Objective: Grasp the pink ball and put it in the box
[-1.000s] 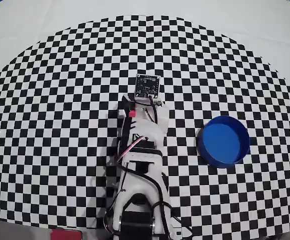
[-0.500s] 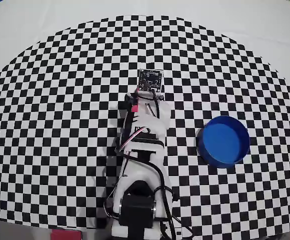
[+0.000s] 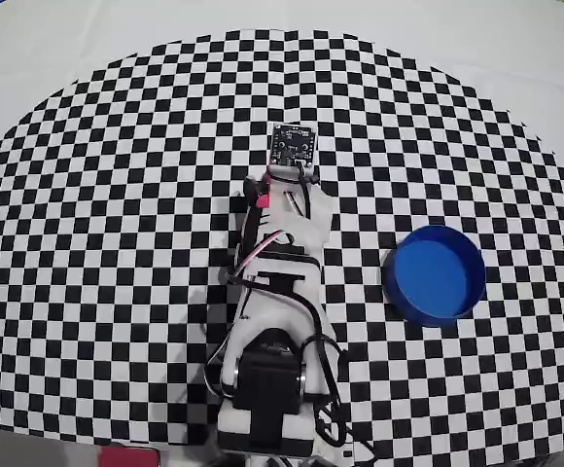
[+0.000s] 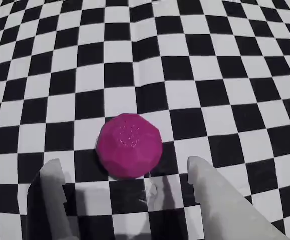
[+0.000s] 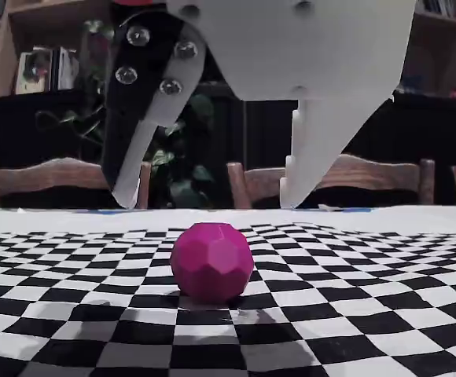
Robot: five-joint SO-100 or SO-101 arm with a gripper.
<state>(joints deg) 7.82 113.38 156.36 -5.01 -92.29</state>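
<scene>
Hanging wide open, the white two-finger gripper [image 5: 208,200], fingertips raised above the faceted magenta-pink ball [image 5: 211,261] in the fixed view, one to each side and neither touching it. Showing in the wrist view as two pale fingertips [image 4: 52,172] at the bottom edge, with the ball [image 4: 129,145] just beyond them and roughly centred on the gap. Sitting on the black-and-white checkered cloth [image 4: 210,65], the ball, well apart from the round bright blue shallow tub [image 3: 435,274] lying to the right of the arm in the overhead view.

Reaching farther up the cloth than one second ago: the small black camera board [image 3: 293,143] at the wrist now lying nearer the top of the overhead picture, the white arm [image 3: 277,282] stretched longer. Tub unmoved.

Showing no readable writing or label anywhere.

Hiding the ball entirely in the overhead view, the arm and wrist. Cutting off the gripper's upper body at the top of the fixed view; blurring into darkness behind, wooden chairs [image 5: 59,181] and shelves [image 5: 39,55].
</scene>
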